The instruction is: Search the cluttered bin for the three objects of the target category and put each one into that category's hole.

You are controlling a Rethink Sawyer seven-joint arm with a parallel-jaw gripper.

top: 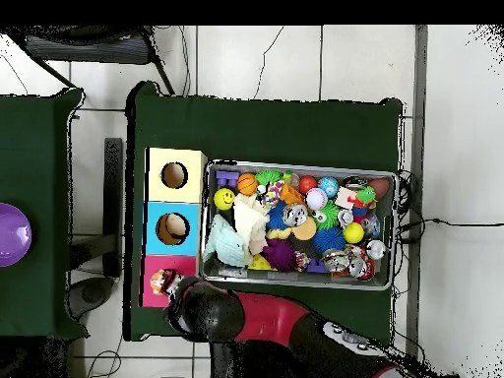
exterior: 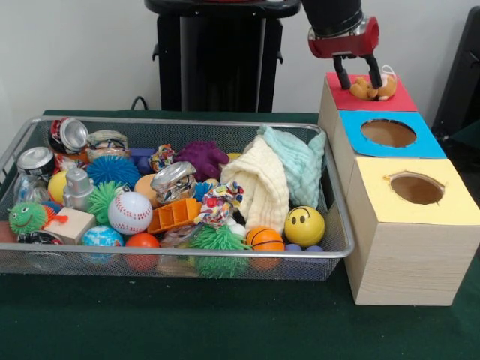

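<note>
My gripper (exterior: 361,84) hangs over the far wooden box with the red top (exterior: 397,99). Its fingers are closed on an orange-tan plush animal (exterior: 365,90), which sits right over the red-bordered hole and hides it. In the overhead view the plush (top: 157,285) lies on the red square beside the gripper (top: 175,291). The silver wire-mesh bin (exterior: 187,253) stands to the left of the boxes, full of clutter. I cannot make out any other plush animal in the bin.
The blue-bordered hole (exterior: 388,133) and the yellow-bordered hole (exterior: 417,189) sit nearer the camera in the same row of boxes. The bin holds a baseball (exterior: 130,213), a smiley ball (exterior: 304,226), spiky pom balls, cans and folded cloths (exterior: 264,187). A purple bowl (top: 12,234) rests on a side table.
</note>
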